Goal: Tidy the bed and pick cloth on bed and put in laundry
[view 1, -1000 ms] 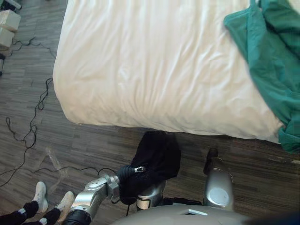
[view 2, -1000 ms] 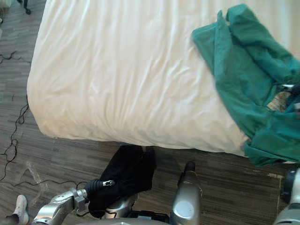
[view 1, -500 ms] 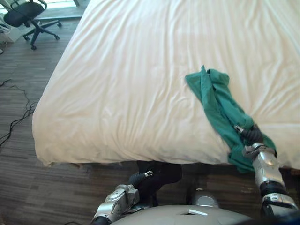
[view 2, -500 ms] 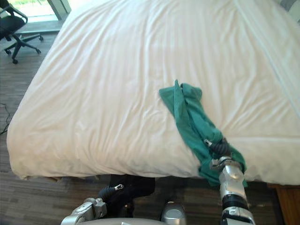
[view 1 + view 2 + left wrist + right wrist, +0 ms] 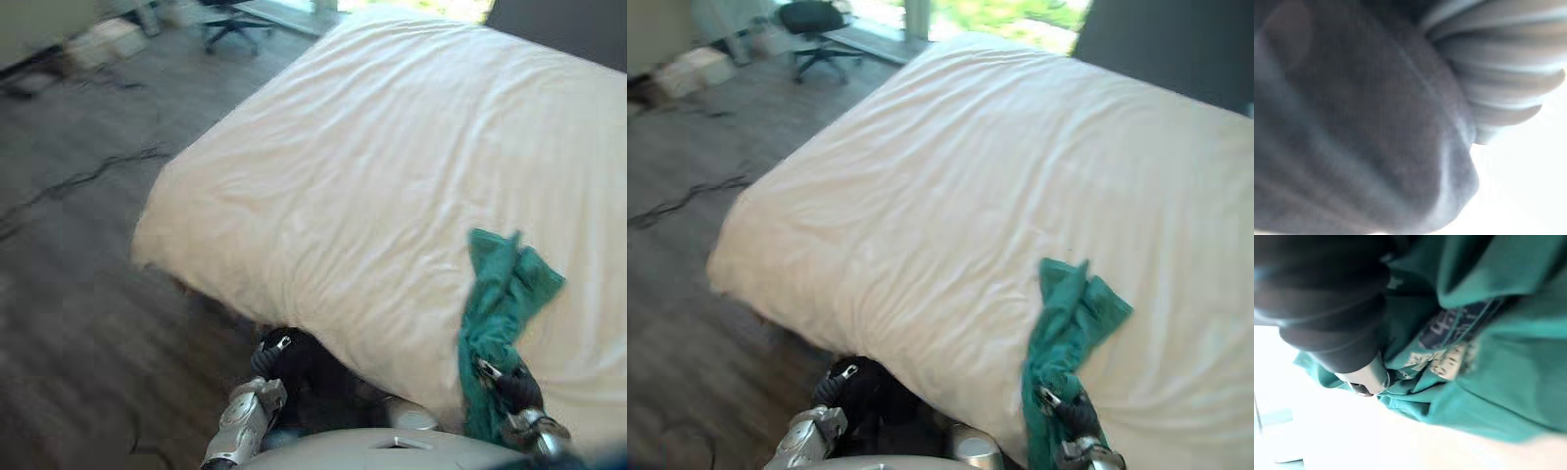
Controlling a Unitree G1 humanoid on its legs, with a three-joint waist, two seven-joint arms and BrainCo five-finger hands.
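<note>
At the far left, the dark wooden floor point(image 5: 69, 294) runs along the bed, and an office chair point(image 5: 818, 18) stands beyond the bed's far left corner. Below the near edge of the bed point(image 5: 372, 186), not far from its near left corner, the left hand point(image 5: 266, 360) is low and buried in a black cloth point(image 5: 318, 380). The left wrist view gives dark fabric against the ribbed cover, so I cannot tell whether this hand really grips it. The white bed itself is quite smooth, with only light wrinkles. Toward the right, the green cloth point(image 5: 502, 299) lies across the near edge. Its upper part is spread on the bed, and its lower part is a broad, loosely folded bunch that goes down past the right hand point(image 5: 514, 390). This hand is closed on the green cloth, and in the right wrist view one silver finger point(image 5: 1370, 378) presses into the folds. The step in hand is, I think, taking the green cloth off the bed. To do it well, the right hand should hold firm and draw the cloth toward the near edge and upward, not sideways, so that the white cover is not pulled out of shape. The loose upper end should come free of the bed before the robot turns to the laundry; otherwise it may drag on the floor.
</note>
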